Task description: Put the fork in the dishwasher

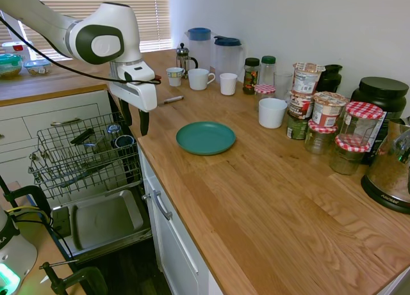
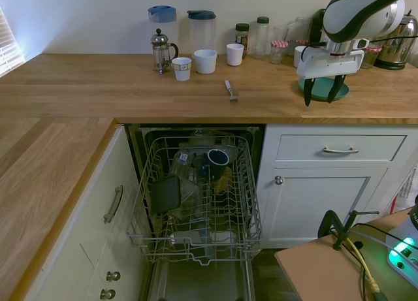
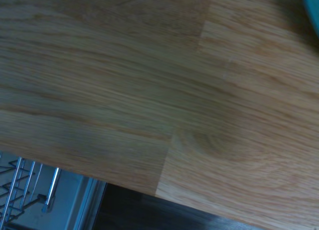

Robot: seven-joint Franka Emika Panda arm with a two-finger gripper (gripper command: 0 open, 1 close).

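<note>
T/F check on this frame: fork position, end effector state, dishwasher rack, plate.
1. The fork lies on the wooden countertop. True.
2. The end effector is shut on the fork. False: it is open and empty, away from the fork.
3. The dishwasher has its rack pulled out with items in it. True.
4. The teal plate sits in the rack. False: it is on the countertop.
5. The fork is beside the kettle. False: it lies near the white mugs.

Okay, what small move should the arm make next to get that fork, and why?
Probably swing the open, empty pincer along the wooden counter to above the small pale-handled fork. The fork lies untouched by the white cups, away from the pincer, which hangs near the teal round plate.
</note>
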